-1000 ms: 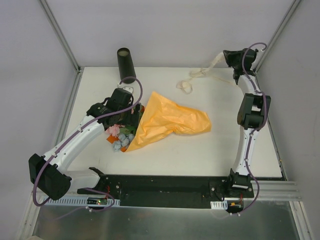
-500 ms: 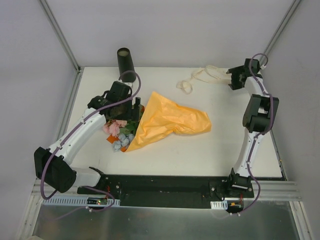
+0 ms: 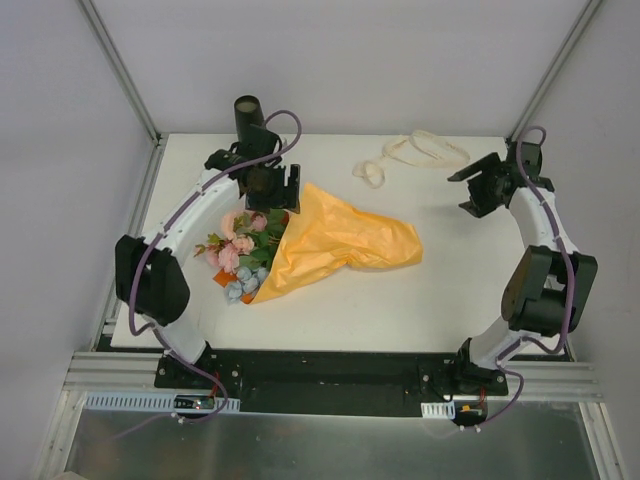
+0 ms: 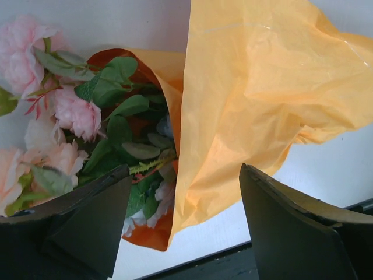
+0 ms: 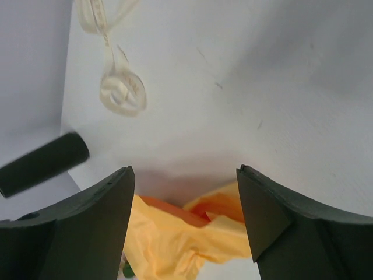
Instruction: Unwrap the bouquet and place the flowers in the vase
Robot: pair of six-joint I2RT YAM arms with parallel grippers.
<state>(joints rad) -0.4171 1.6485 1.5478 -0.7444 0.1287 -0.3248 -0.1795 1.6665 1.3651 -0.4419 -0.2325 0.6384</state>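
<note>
A flat white rectangular tabletop point(image 3: 450, 295) is being enclosed by pale grey panel walls point(image 3: 330, 60) at 9, 12 and 3 o'clock. Two slim silver aluminium posts are being seen slanting away from its corners, one at 11 o'clock point(image 3: 120, 70) and one at 1 o'clock point(image 3: 560, 65). Along 6 o'clock it is being bordered by a long black flat plate point(image 3: 330, 380), with a brushed grey metal sheet point(image 3: 330, 445) just beyond. A white slotted plastic strip point(image 3: 130, 403) is being shown at 7 o'clock.

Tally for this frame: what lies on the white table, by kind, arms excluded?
Tall black tapered vase: 1
Crinkled shiny orange wrapping paper: 1
Loose cream ribbon: 1
Bunch of pink, peach and pale blue artificial flowers: 1
Total: 4
</note>
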